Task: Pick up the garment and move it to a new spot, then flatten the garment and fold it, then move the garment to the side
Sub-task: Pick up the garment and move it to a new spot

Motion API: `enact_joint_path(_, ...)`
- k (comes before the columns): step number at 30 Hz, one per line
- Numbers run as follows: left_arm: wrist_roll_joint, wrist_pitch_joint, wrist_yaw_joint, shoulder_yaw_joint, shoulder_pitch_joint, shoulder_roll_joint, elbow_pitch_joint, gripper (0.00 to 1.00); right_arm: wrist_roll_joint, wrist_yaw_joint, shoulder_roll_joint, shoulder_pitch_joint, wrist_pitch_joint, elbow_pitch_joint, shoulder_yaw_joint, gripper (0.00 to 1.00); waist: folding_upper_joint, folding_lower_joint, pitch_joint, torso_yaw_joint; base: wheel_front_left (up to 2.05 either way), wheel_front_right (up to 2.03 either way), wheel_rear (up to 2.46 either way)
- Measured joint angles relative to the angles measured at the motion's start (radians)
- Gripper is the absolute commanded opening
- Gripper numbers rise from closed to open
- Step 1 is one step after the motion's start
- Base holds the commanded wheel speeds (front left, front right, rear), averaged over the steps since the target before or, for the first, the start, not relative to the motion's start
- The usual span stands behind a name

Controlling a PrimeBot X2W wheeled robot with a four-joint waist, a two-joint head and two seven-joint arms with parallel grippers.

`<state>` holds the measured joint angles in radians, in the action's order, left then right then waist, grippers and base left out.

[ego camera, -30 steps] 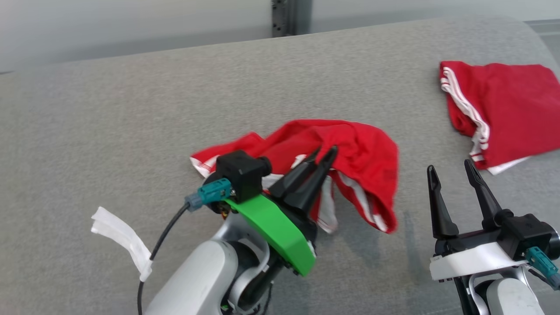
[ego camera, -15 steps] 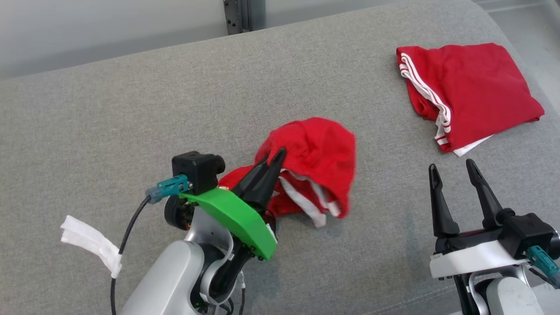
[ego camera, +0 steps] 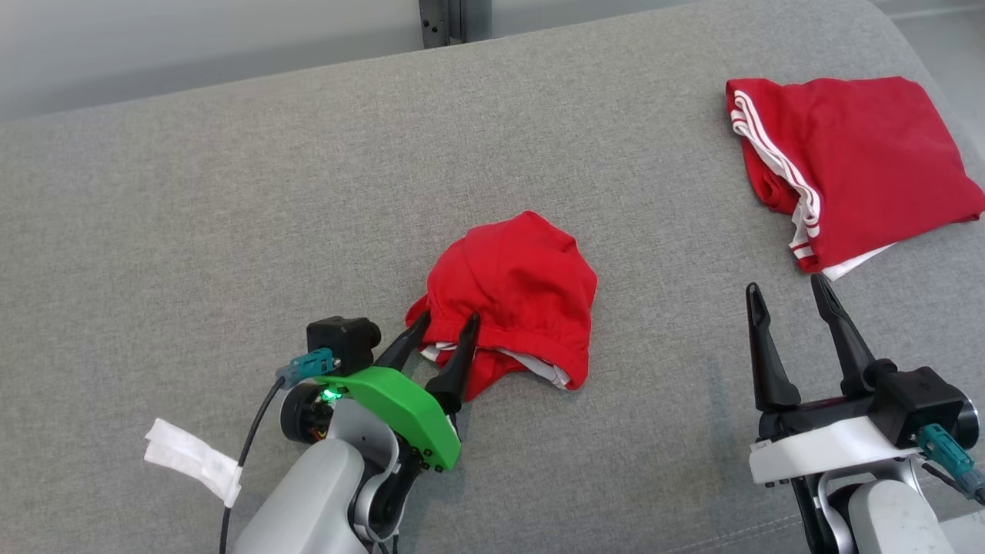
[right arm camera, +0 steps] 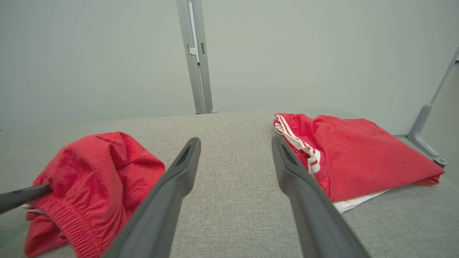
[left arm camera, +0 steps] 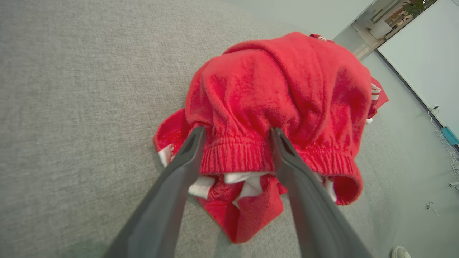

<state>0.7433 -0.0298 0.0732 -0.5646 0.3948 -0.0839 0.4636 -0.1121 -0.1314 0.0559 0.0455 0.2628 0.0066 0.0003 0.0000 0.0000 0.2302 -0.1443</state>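
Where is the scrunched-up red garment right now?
In the head view, the scrunched-up red garment lies near the middle of the grey surface, at the tips of the open left gripper; the folded red garment sits far to its right.

No legible text, label, brand, number or sign anywhere: none on the crumpled red cloth garment with white trim (ego camera: pixel 515 285), none on the folded red cloth garment with white stripes (ego camera: pixel 854 161), none on the white strip of tape (ego camera: pixel 192 462).
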Motion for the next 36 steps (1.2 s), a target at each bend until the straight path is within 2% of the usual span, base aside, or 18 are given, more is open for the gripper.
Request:
enact_joint_path(3, -0.022, -0.074, 0.001, 0.003, -0.004, -0.009, -0.005, 1.00, 0.002, 0.000, 0.001, -0.006, 0.000, 0.003, -0.009, 1.00, 0.0000, 0.0000, -0.015, 0.006, 0.00, 0.00, 0.00)
enact_joint_path(8, -0.092, -0.194, -0.035, 0.014, -0.078, -0.061, -0.086, 1.00, 0.011, 0.000, 0.010, -0.035, 0.000, 0.003, -0.037, 1.00, 0.0000, 0.0000, -0.053, 0.019, 0.00, 0.00, 0.00)
enact_joint_path(15, -0.199, -0.229, -0.131, 0.095, -0.266, -0.134, -0.240, 1.00, 0.033, 0.000, 0.024, -0.090, 0.000, 0.004, -0.087, 1.00, 0.0000, 0.0000, -0.122, 0.055, 0.00, 0.00, 0.00)
enact_joint_path(19, -0.257, -0.233, -0.150, 0.200, -0.381, -0.138, -0.323, 1.00, 0.046, 0.000, 0.029, -0.128, 0.000, 0.018, -0.098, 1.00, 0.0000, 0.0000, -0.163, 0.085, 0.00, 0.00, 0.00)
enact_joint_path(22, -0.306, -0.233, -0.129, 0.274, -0.449, -0.135, -0.346, 1.00, 0.048, 0.000, 0.029, -0.148, 0.000, 0.030, -0.107, 1.00, 0.0000, 0.0000, -0.185, 0.114, 0.00, 0.00, 0.00)
enact_joint_path(28, -0.365, -0.233, -0.030, 0.429, -0.518, -0.102, -0.312, 1.00, 0.049, 0.000, 0.026, -0.166, 0.000, 0.059, -0.103, 1.00, 0.0000, 0.0000, -0.224, 0.167, 0.00, 0.00, 0.00)
enact_joint_path(32, -0.402, -0.234, 0.004, 0.536, -0.538, -0.057, -0.290, 1.00, 0.048, 0.000, 0.018, -0.179, 0.000, 0.075, -0.108, 1.00, 0.0000, 0.0000, -0.246, 0.185, 0.00, 0.00, 0.00)
enact_joint_path(36, -0.442, -0.234, 0.033, 0.581, -0.543, -0.022, -0.285, 1.00, 0.048, 0.000, 0.012, -0.187, 0.000, 0.085, -0.112, 1.00, 0.0000, 0.0000, -0.258, 0.187, 0.00, 0.00, 0.00)
